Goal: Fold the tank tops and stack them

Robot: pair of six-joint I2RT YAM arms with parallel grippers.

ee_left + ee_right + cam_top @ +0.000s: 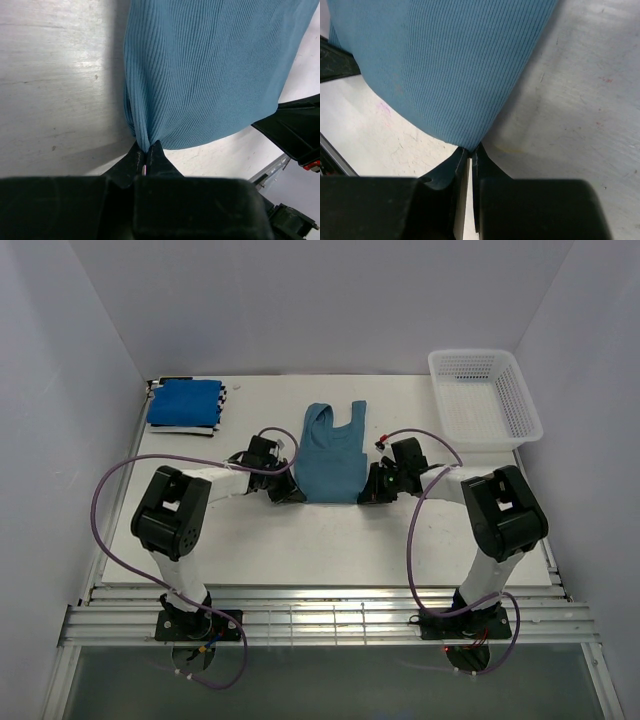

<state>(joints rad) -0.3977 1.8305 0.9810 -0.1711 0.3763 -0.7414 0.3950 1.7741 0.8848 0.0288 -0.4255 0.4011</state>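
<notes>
A muted teal-blue tank top lies flat at the table's middle, straps pointing away from the arms. My left gripper is shut on its near left hem corner; the ribbed teal cloth bunches into the pinched tips of that gripper. My right gripper is shut on the near right hem corner, where the teal cloth narrows into the closed tips of that gripper. At the back left, a folded royal blue tank top rests on a folded black-and-white striped one.
A white mesh basket stands at the back right corner. The white table ends in a slatted metal rail near the arm bases. Purple cables loop beside both arms.
</notes>
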